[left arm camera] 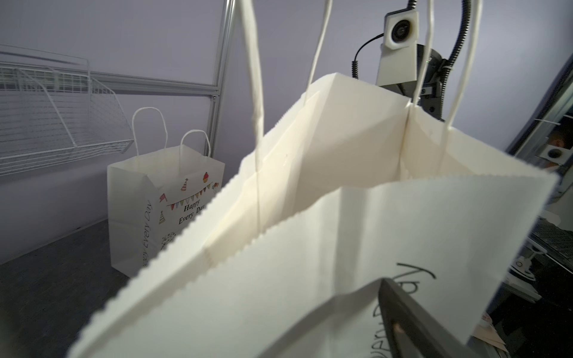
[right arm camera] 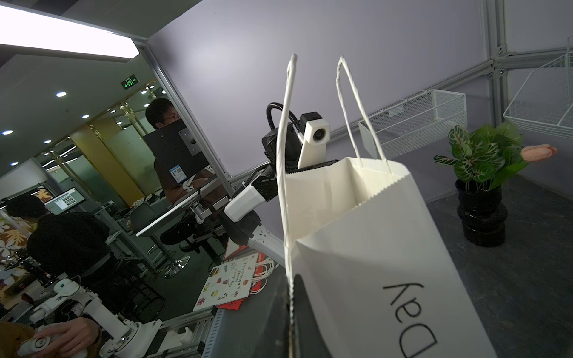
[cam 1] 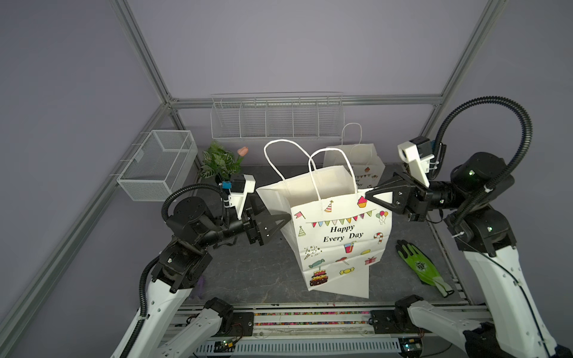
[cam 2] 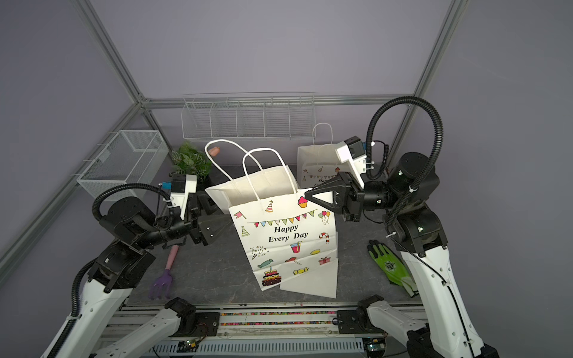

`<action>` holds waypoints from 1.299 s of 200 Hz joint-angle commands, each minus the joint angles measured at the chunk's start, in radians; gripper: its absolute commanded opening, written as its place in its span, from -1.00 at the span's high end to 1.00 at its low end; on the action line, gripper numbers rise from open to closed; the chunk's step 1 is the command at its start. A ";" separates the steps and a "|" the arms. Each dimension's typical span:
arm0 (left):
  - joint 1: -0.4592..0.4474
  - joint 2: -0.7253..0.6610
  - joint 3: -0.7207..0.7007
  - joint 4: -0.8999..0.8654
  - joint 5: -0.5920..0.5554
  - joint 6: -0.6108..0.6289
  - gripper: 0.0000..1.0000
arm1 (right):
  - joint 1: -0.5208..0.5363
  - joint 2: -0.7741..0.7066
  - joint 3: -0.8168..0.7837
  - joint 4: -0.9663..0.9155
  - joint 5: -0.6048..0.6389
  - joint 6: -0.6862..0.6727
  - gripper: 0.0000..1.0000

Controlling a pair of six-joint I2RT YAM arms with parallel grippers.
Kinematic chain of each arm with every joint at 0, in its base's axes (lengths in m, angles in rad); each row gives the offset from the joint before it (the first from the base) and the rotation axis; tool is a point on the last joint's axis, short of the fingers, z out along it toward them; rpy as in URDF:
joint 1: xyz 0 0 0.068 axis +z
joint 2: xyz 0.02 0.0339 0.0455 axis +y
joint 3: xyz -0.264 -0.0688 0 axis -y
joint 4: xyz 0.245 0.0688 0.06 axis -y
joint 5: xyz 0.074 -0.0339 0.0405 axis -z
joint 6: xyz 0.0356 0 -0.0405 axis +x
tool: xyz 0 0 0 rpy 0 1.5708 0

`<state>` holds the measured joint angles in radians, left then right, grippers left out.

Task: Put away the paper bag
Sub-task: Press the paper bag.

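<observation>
White paper printed with "Happy Every Day" and party drawings makes up the paper bag [cam 1: 341, 241]. We see it standing with its mouth open in the middle of the dark bench [cam 1: 248, 272], both handle loops up, between the two arms.

The right tool [cam 1: 370, 196] has its fingers pressed together on the bag's upper corner on that side. In the right wrist view we find two dark fingers closed together with the bag's edge between them.

The left tool [cam 1: 279, 214] is at the bag's opposite side with its fingers spread. In the left wrist view one finger [left arm camera: 403, 313] lies against the side panel. It does not grip the paper yet.

Behind the bag, near the back wall, stands a second bag [cam 1: 362, 161] of the same print. A green glove [cam 1: 418, 266] lies on the bench beside the right arm, and a purple rake [cam 2: 164, 276] lies by the left arm. At the back left are a potted plant [cam 1: 220, 161] and a mesh basket [cam 1: 158, 164]. A wire rack [cam 1: 276, 121] hangs on the rear wall.
</observation>
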<state>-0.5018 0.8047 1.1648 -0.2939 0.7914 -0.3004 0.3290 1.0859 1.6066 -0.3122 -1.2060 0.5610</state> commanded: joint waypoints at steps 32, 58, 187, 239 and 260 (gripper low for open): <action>0.006 0.002 -0.009 0.092 0.128 -0.044 -0.53 | -0.023 0.063 0.017 -0.001 0.028 -0.041 0.87; 0.006 0.029 -0.011 0.121 0.157 -0.051 -0.44 | -0.037 0.097 0.029 0.004 0.035 -0.050 0.87; 0.006 0.117 -0.020 0.294 0.186 -0.142 -0.99 | -0.027 0.185 0.050 -0.097 0.157 -0.164 0.86; 0.006 0.097 -0.027 0.331 0.187 -0.172 -0.99 | -0.006 0.198 0.061 -0.171 0.211 -0.230 0.87; 0.006 0.097 -0.022 0.329 0.187 -0.176 -0.99 | 0.003 0.198 0.068 -0.166 0.229 -0.226 0.87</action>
<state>-0.4973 0.9157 1.1404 0.0021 0.9516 -0.4496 0.3210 1.2778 1.6505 -0.4614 -1.0164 0.3656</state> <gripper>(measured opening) 0.996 0.068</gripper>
